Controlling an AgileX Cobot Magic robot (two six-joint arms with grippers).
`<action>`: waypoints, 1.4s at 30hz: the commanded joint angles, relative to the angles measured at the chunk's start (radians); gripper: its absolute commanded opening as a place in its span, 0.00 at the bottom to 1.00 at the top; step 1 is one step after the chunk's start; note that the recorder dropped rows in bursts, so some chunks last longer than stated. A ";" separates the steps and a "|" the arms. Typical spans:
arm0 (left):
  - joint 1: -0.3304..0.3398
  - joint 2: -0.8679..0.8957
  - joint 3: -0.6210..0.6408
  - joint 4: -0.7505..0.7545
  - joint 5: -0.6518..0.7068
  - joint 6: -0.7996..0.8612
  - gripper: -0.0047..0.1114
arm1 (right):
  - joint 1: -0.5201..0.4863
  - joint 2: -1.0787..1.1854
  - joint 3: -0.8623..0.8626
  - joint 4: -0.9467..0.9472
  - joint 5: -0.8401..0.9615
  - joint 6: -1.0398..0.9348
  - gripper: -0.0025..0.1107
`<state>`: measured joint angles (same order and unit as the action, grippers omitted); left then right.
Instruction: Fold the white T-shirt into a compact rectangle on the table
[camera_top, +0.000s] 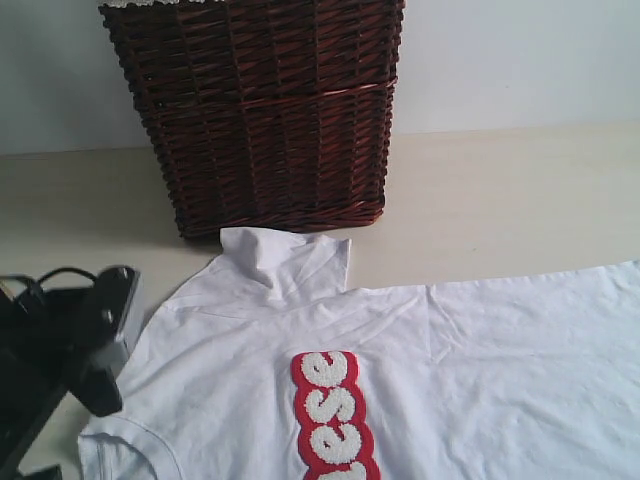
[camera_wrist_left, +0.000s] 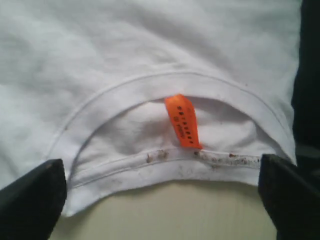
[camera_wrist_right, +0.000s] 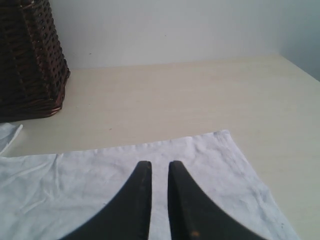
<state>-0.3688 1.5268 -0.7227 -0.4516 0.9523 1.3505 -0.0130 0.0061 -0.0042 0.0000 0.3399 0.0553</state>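
Left gripper (camera_wrist_left: 161, 199): jaws spread wide and holding nothing. One finger (camera_wrist_left: 31, 200) sits on each side of the collar (camera_wrist_left: 150, 89), above the cloth. The collar opening lies between them. The orange tag (camera_wrist_left: 183, 121) is flat on the inner back of the neck, with brown specks along the seam next to it.

Right gripper (camera_wrist_right: 159, 167): fingers close together with a thin slit between them. It's open by a hair, and I see no cloth in the slit. It hovers over the shirt near a hem corner (camera_wrist_right: 226, 136).

T-shirt (camera_top: 480, 360) lies flat on the table (camera_top: 520, 180), front up, and spreads across the near part of the exterior view. The neck end is at my left arm and the hem end runs off to the right. The red-edged letters (camera_top: 330, 410) run across the chest. One sleeve (camera_top: 285, 255) points at the wicker basket (camera_top: 260, 110), its edge just short of the basket's base. The basket stands upright on the table at the far side. The cloth has light wrinkles and no fold in it yet.
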 joint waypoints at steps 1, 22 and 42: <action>-0.138 0.001 0.082 0.096 -0.158 -0.053 0.93 | 0.002 -0.006 0.004 -0.006 -0.008 0.000 0.14; -0.218 0.096 0.175 0.014 -0.433 -0.060 0.93 | 0.002 -0.006 0.004 -0.006 -0.008 0.000 0.14; -0.218 -0.037 0.175 0.072 -0.251 -0.144 0.93 | 0.002 -0.006 0.004 -0.006 -0.008 0.000 0.14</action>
<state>-0.5818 1.5116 -0.5524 -0.3528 0.6161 1.2229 -0.0130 0.0061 -0.0042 0.0000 0.3399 0.0553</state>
